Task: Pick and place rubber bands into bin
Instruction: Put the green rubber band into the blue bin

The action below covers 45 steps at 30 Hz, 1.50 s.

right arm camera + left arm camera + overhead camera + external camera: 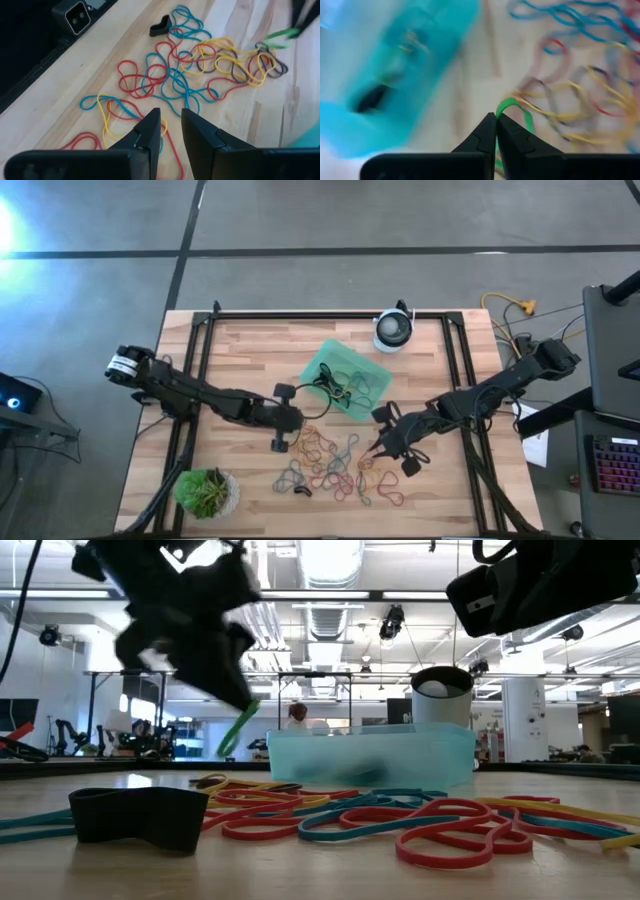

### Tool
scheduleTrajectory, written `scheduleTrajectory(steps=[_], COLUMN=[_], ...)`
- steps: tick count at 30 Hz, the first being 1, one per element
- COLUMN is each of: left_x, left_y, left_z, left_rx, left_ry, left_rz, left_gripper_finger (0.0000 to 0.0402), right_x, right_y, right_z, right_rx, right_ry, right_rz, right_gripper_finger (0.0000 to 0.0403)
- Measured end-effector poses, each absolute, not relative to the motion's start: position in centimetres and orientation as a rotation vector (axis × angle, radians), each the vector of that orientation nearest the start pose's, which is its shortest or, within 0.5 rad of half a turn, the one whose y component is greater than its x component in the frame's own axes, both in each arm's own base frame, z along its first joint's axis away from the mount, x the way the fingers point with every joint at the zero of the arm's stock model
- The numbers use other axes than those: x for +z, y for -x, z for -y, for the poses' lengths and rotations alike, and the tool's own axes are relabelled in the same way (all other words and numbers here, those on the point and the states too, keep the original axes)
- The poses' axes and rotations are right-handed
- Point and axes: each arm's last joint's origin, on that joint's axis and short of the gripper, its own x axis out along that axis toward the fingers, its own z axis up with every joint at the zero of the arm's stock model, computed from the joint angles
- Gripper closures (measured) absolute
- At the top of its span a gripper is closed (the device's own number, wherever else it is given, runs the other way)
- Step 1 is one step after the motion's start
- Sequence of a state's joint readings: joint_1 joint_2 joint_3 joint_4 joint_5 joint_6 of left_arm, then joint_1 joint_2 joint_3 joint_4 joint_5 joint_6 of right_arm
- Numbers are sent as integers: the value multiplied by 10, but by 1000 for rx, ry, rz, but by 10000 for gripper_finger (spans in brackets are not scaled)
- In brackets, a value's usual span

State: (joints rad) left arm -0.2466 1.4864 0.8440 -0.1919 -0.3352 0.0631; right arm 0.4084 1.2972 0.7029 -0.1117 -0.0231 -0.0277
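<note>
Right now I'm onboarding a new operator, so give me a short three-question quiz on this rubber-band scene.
1. True or false: the left claw is shut on a thin green rubber band.
2. The right claw hovers over: A) the scattered coloured rubber bands B) the shallow mint-green plastic bin C) the potted plant
3. Fill in: the bin already holds some ____.

Key: 1 true; 2 A; 3 rubber bands

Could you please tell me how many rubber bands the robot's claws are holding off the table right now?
1: a green rubber band pinched in the shut left claw, near the bin. The right claw holds none, hovering over the pile.
</note>
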Motion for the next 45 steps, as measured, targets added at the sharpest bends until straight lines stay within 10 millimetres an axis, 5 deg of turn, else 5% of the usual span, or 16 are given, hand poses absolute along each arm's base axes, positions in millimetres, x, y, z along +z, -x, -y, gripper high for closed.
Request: scheduleTrajectory(steps=[11, 19, 28, 45], left_x=[241, 255, 247, 202], left_y=[-313, -323, -328, -362], left_z=[39, -7, -50, -69], left_rx=[267, 410, 422, 435], left_ry=[-495, -492, -421, -408], left_rz=[-628, -533, -535, -480], left_gripper_finger=[402, 401, 401, 401], right_x=[203, 203, 202, 200], right_y=[-234, -232, -231, -229], right_z=[-102, -105, -107, -107], right_rx=[391, 400, 407, 402], right_ry=[103, 105, 110, 116], right_rz=[-763, -773, -774, -782], right_gripper_finger=[331, 333, 333, 333])
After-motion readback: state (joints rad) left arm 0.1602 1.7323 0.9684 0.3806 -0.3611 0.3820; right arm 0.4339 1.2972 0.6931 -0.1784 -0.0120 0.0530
